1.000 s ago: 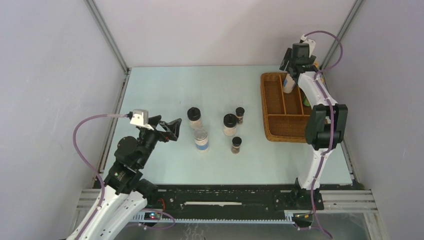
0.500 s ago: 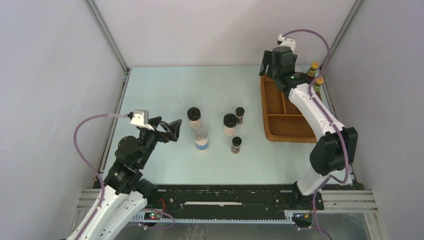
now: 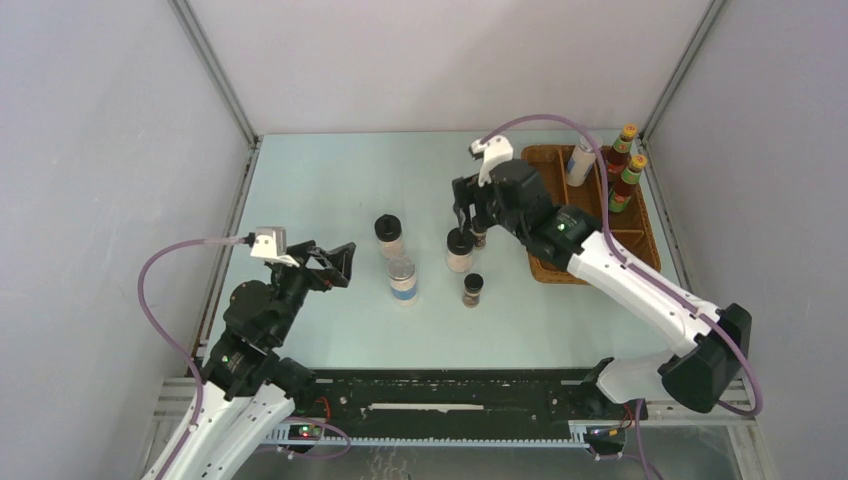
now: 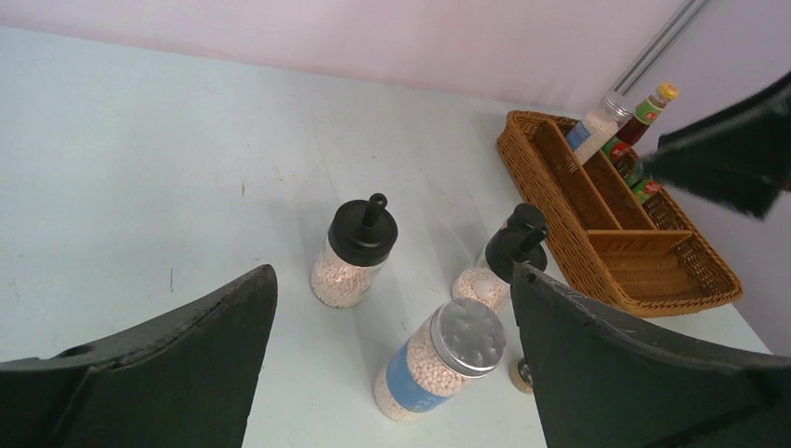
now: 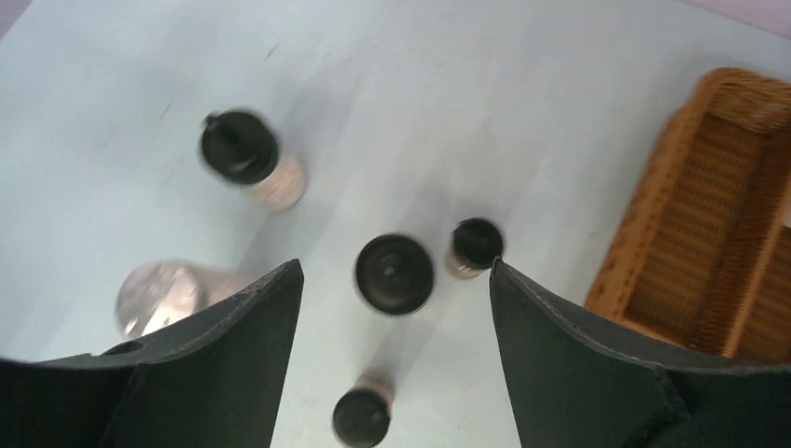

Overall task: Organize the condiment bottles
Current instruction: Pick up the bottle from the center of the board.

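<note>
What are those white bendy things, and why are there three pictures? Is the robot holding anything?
Those are two robot arms, each with a two-finger gripper. The wide picture comes from a camera up above. The other two come from wrist cameras, so the dark shapes at their sides are the robot's own fingers. On the table stand five jars: two black-lidded jars, one silver-lidded jar and two tiny dark jars. The wicker tray holds another silver-lidded jar and two red sauce bottles. The left gripper and right gripper are open and empty; the right hovers over a black-lidded jar.
</note>
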Motion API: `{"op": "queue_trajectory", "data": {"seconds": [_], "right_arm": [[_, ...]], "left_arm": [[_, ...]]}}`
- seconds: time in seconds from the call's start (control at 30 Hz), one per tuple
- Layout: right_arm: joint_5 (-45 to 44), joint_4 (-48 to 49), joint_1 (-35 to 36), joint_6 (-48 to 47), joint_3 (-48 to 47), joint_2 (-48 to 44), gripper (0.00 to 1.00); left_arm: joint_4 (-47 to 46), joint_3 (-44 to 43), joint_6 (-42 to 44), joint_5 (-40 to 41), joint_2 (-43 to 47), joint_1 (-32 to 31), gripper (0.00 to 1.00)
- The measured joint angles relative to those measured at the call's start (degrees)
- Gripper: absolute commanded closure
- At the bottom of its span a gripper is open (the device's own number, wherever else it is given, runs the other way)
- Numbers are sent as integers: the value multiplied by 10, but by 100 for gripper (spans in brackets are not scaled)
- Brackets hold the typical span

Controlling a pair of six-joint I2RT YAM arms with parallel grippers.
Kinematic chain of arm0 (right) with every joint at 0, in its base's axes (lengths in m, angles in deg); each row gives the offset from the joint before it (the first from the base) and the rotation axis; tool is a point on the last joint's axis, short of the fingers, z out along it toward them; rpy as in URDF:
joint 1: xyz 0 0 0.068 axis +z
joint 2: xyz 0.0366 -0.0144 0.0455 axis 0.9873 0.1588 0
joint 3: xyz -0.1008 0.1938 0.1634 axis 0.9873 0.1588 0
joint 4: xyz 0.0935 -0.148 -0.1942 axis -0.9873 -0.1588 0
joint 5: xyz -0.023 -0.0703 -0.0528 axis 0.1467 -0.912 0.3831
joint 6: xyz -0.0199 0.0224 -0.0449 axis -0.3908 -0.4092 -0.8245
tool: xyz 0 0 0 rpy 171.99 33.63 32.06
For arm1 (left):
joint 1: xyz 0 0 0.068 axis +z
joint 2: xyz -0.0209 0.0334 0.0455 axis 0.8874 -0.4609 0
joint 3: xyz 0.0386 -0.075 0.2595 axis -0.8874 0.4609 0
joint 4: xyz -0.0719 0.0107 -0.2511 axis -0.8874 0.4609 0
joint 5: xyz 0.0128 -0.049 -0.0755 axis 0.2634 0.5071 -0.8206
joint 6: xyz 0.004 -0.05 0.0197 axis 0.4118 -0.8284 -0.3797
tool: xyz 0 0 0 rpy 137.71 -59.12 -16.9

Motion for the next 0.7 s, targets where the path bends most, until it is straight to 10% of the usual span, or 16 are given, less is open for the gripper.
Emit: {"op": "queue_trajectory", "data": {"seconds": [0.7], "right_arm": [[150, 88, 198, -82, 109, -2, 16]], "left_arm": [[7, 0, -10, 29, 20, 0, 0]]}}
